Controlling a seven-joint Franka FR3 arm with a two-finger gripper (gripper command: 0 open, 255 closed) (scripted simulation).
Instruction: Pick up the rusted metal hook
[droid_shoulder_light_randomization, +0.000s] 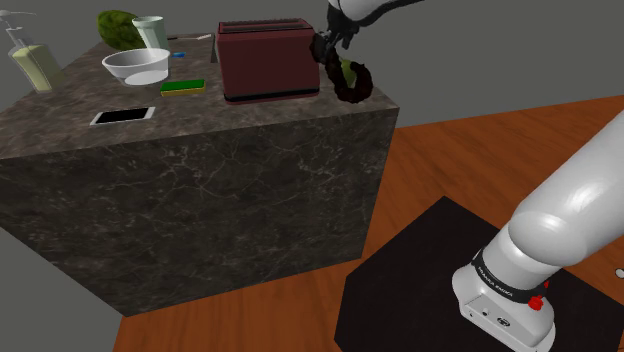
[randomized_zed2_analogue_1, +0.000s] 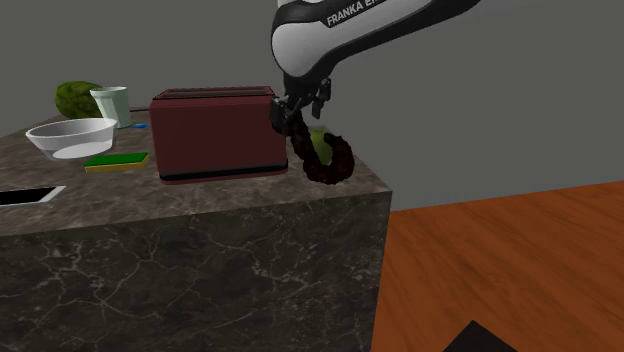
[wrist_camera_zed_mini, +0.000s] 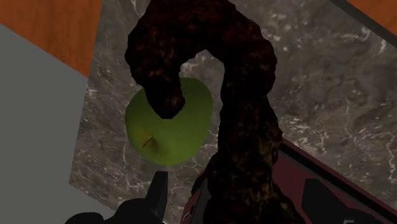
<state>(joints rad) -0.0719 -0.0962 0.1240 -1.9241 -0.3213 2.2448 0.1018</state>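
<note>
Not yet grasped: gripper (randomized_zed2_analogue_1: 296, 108) open around upper end of rusted hook (randomized_zed2_analogue_1: 333, 160), centre-right of second exterior frame, curved end hanging down just beside dark red toaster (randomized_zed2_analogue_1: 215, 135). Confirmed in wrist view: between open fingers (wrist_camera_zed_mini: 159, 191), green apple (wrist_camera_zed_mini: 167, 130) beyond it on marble counter (wrist_camera_zed_mini: 331, 83). Can't tell clearance over counter; looks barely off, if at all. Left, probably: close gripper, lift up, clear of apple and toaster.

Arm (droid_shoulder_light_randomization: 570, 210) up from shoulder view's lower right, reaching up and left. Wrist tipped downward. Black gripper (randomized_zed2_analogue_1: 291, 110) pointing down, fingers (wrist_camera_zed_mini: 159, 191) open around shaft of rusted hook (wrist_camera_zed_mini: 248, 108), one each side; curved end hanging below fingertips.
</note>
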